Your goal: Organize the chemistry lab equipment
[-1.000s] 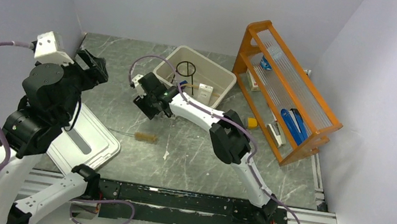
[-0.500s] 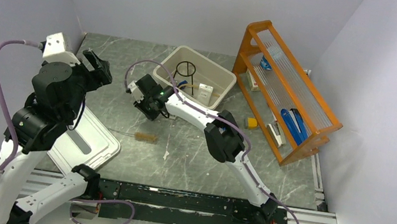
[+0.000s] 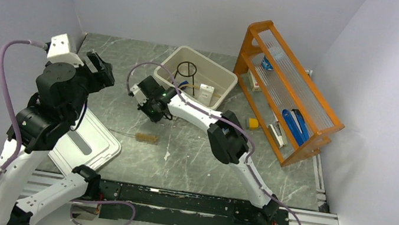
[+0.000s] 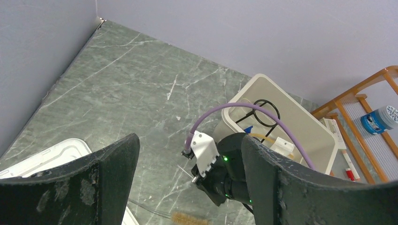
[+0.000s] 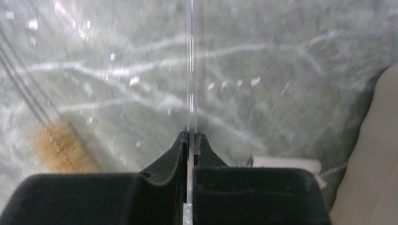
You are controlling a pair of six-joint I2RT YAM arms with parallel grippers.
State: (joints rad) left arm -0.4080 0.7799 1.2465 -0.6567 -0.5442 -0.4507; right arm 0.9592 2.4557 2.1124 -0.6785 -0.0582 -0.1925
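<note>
While the right gripper (image 5: 191, 136) keeps its black fingers (image 5: 164, 164) pinched almost together on a clear thin rod (image 5: 190, 70), the rod sticks straight out past the tips over the grey marbled table (image 5: 281, 56). Cannot tell if its far end touches the table. Brown-bristled brush (image 5: 61, 145) lies on the table left of the fingers, wire handle running away from them. Wall of the beige tub (image 5: 375, 140) is just right of the gripper.

From above, black wire tripod ring (image 3: 187, 70) and white packet (image 3: 206, 94) sit inside the tub. The brush is on open table, nearer the arm bases. White lid (image 3: 91, 144) lies flat at left. Orange rack (image 3: 305, 104) stands at right with a white-lidded blue jar, boxes and long blue items in it. Left gripper (image 4: 190, 140) hangs raised over the table's left side, fingers (image 4: 108, 178) spread wide, gripping nothing.
</note>
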